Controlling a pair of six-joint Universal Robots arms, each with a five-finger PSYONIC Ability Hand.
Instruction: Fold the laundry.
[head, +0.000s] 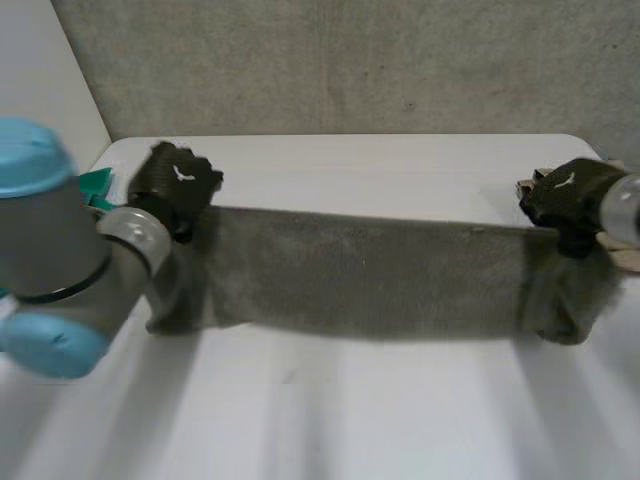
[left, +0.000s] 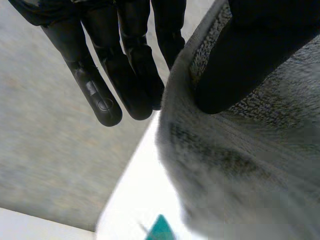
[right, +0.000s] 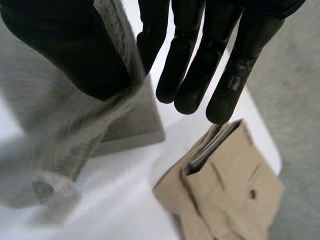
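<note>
The fold looks unfinished for the grey towel (head: 370, 275) and finished for one other piece. The towel is drawn out in a long band across the far half of the desk (head: 350, 420), running nearly from the left edge to the right edge. Its upper edge is lifted and its lower edge seems to meet the desk top. Whether it has already been doubled lengthwise cannot be told, and in any case it is not yet a compact stack.

The left robot hand (head: 175, 185) is clamped on the towel's left end, with its thumb (left: 250, 55) pressing the cloth against a straight finger. The right robot hand (head: 560, 200) pinches the right end the same way, thumb (right: 75, 55) on the cloth. A short tail of towel hangs below each grip.

Tan trousers (right: 225, 190) lie folded by the desk's right edge, near the far corner, and look done.

By count there is one towel, one pair of folded trousers, two robot hands, and one teal object (head: 95, 185) at the left edge, too hidden to identify.
</note>
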